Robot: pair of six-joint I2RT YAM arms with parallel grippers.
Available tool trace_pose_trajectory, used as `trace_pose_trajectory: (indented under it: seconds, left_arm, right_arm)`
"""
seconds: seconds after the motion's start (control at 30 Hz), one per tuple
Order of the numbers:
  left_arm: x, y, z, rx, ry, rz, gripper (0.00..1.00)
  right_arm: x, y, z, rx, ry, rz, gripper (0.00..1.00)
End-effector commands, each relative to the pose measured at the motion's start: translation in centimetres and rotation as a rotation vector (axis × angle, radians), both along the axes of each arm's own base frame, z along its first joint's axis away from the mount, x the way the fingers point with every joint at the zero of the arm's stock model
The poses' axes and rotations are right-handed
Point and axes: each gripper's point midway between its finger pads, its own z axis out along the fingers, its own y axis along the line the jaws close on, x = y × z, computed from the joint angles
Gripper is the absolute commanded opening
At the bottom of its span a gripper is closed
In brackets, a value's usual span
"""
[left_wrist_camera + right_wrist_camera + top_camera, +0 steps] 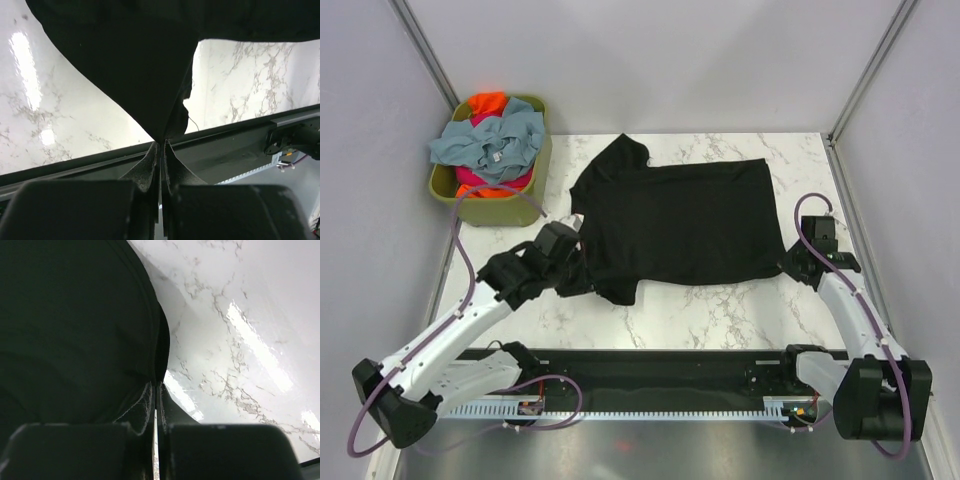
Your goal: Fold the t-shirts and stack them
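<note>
**Mid-worktop: black t-shirt gripped along its near edge**

Spread flat, it is evidently laid out for folding. At the far-left corner, the basket holds the remaining shirts. The left gripper is clamped on the near sleeve and the right gripper on the near hem corner, likely to carry that edge over.

No readable text seems visible anywhere.
</note>
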Motion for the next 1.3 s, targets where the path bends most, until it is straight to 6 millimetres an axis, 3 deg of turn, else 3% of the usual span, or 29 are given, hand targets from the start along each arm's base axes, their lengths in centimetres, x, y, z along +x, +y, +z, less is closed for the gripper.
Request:
trace_pose_trajectory:
  seconds: [0.0, 0.17, 0.2, 0.37, 0.47, 0.5, 0.63, 0.8, 1.13, 1.27]
  left_arm:
    - [2.4, 0.7, 1.5, 0.083, -0.041, -0.025, 0.02]
    - [6.7, 0.3, 2.9, 0.086, -0.056, -0.039, 0.02]
    - [7.6, 0.2, 2.2, 0.099, -0.032, -0.04, 0.02]
    - [12.4, 0.7, 2.9, 0.071, -0.04, -0.03, 0.02]
    - [15.4, 0.9, 3.0, 0.076, -0.043, -0.032, 0.02]
    - [16.1, 0.9, 3.0, 0.087, -0.046, -0.032, 0.02]
    - [19.7, 0.6, 1.8, 0.11, -0.015, -0.025, 0.02]
    - [22.0, 0.6, -0.1, 0.141, 0.019, -0.026, 0.02]
    - [26.6, 2.4, -1.1, 0.24, 0.019, 0.003, 0.02]
    - [27.9, 2.6, -2.1, 0.246, 0.043, 0.005, 0.02]
  right_arm:
    - [3.0, -0.6, 2.4, -0.043, -0.053, 0.032, 0.0]
    - [6.6, -0.6, 4.6, -0.045, -0.091, 0.063, 0.0]
    - [7.2, -0.6, 4.4, -0.043, -0.083, 0.064, 0.0]
    - [10.4, -1.1, 5.7, -0.07, -0.108, 0.071, 0.0]
    - [12.1, -1.2, 5.2, -0.074, -0.092, 0.074, 0.0]
    - [12.5, -1.3, 4.3, -0.074, -0.066, 0.076, 0.0]
    - [14.1, -1.2, 3.0, -0.063, -0.036, 0.081, 0.0]
    - [15.6, -1.3, 2.0, -0.052, -0.017, 0.068, 0.0]
    - [18.4, -1.4, 1.5, -0.05, -0.018, 0.061, 0.0]
    - [18.6, -1.6, -0.3, -0.051, 0.023, 0.052, 0.0]
